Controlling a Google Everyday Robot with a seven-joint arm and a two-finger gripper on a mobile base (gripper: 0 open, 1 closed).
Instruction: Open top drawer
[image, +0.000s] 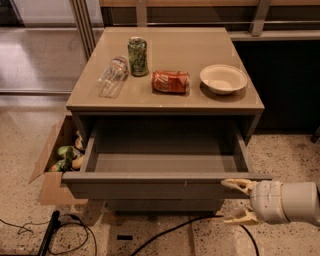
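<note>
The top drawer (165, 186) of the grey-brown cabinet stands pulled far out, and its plain grey inside (165, 162) holds nothing. My gripper (236, 200) is at the lower right, at the right end of the drawer front. Its pale fingers (235, 184) are spread apart, one by the front's top edge and one below its bottom edge. They hold nothing that I can see. A lower drawer front (165, 205) shows just beneath the top drawer.
On the cabinet top (170, 60) are a clear plastic bottle (113, 76) lying down, a green can (137, 56) upright, a red can (170, 81) on its side and a white bowl (223, 78). An open cardboard box (57, 155) stands at the left. Black cables (165, 232) cross the floor.
</note>
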